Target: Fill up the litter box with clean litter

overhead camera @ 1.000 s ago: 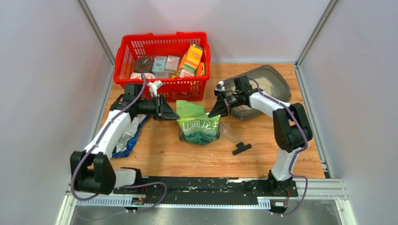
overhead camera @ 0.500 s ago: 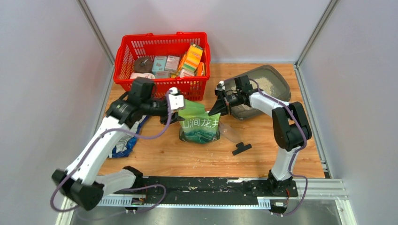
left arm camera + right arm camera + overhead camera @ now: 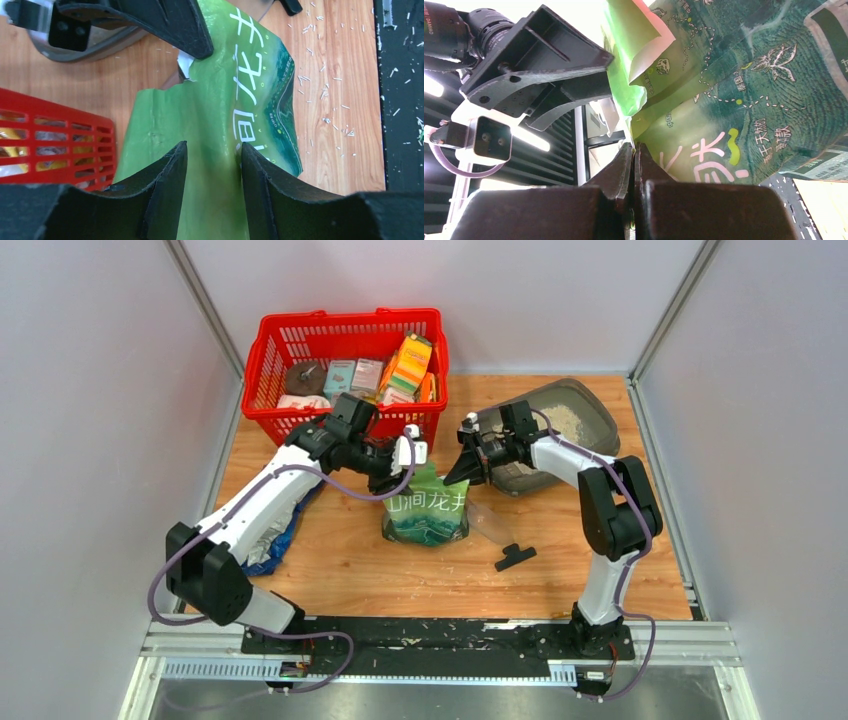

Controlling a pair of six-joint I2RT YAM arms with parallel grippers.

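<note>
A green-and-white pouch [image 3: 428,510] stands mid-table, its torn top open. My right gripper [image 3: 458,472] is shut on the pouch's upper right edge; a green sliver shows between its closed jaws [image 3: 634,147]. My left gripper [image 3: 388,478] hangs over the pouch's upper left, open, its fingers [image 3: 165,170] astride the green pouch [image 3: 225,100] face. The dark grey litter box [image 3: 598,445] lies at the back right behind the right gripper, with pale clean litter [image 3: 566,420] spread in its far part. The box's rim [image 3: 85,47] shows in the left wrist view.
A red mesh basket [image 3: 345,425] full of packages stands at the back left, close to the left arm. A blue-silver foil bag [image 3: 265,535] lies at the left edge. A clear plastic piece [image 3: 490,523] and a small black part [image 3: 515,557] lie right of the pouch.
My left arm has swung right, from the pouch's upper left edge to the pouch's top, and its jaws have widened. The right gripper and the pouch have stayed put.
</note>
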